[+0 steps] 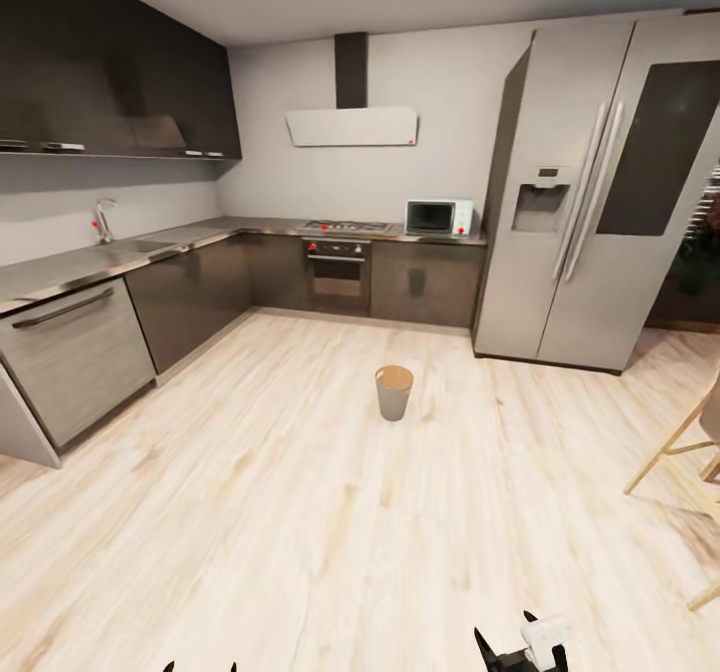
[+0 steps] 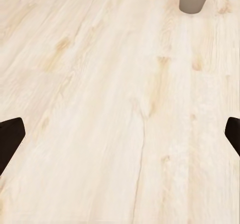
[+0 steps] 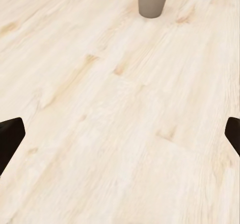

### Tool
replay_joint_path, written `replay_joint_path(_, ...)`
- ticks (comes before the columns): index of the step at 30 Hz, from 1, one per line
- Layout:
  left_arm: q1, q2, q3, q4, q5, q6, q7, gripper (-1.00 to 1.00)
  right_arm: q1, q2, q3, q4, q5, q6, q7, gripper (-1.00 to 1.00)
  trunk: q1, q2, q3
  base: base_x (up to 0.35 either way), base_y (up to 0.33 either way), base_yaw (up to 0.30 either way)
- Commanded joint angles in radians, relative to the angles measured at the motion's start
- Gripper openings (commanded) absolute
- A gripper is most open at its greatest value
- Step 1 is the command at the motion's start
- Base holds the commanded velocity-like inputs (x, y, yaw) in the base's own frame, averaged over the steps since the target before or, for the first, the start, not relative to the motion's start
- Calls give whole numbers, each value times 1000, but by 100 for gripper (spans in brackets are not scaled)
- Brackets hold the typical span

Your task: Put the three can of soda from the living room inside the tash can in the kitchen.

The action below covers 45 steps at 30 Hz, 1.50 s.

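In the head view the left gripper (image 1: 200,667) shows as two small black fingertips poking up at the bottom edge, the rest cut off. In the left wrist view its dark fingers (image 2: 10,136) sit at opposite edges of the picture, spread wide, with bare pale wood-plank floor (image 2: 110,114) between them and nothing held. The right gripper (image 1: 520,647) shows black fingertips and a white block at the bottom edge of the head view, its body cut off as well. In the right wrist view its dark fingers (image 3: 10,136) also stand far apart at the picture's edges, over floor alone, gripping nothing.

Further out, well apart from both grippers, the small round tapered bin (image 1: 394,392), pale grey-beige outside and brown inside, stands upright on the floor in the open middle of the kitchen. Each wrist view catches its lower part, with the rim cut off by the picture's edge. From the head view its inside is too shallowly seen to tell what, if anything, lies in it.

At the right edge, pale wooden legs of a piece of furniture (image 1: 680,462) are partly cut off. Beyond the bin stand dark cabinets with a steel worktop (image 1: 90,267), a gas hob and oven (image 1: 340,257), a pale microwave (image 1: 438,217), a white hood (image 1: 352,126) and a large steel fridge (image 1: 590,192).
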Motion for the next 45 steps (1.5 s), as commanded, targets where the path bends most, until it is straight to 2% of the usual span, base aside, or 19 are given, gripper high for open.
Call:
replay_joint_path(1,0,0,0,0,0,0,0,100,0,0,0,0,0,0,0,100,0,0,0,291,128,0)
replay_joint_path(11,0,-1,0,1,-1,0,0,100,0,1,1,0,1,1,1,100,0,0,1,295,119,-29)
replay_joint_path(31,0,0,-1,2,-1,0,0,100,0,1,1,0,1,1,0,100,0,0,5,297,115,-217)
replay_joint_path(45,0,0,-1,2,-1,0,0,100,0,1,1,0,1,1,0,100,0,0,5,300,109,-142)
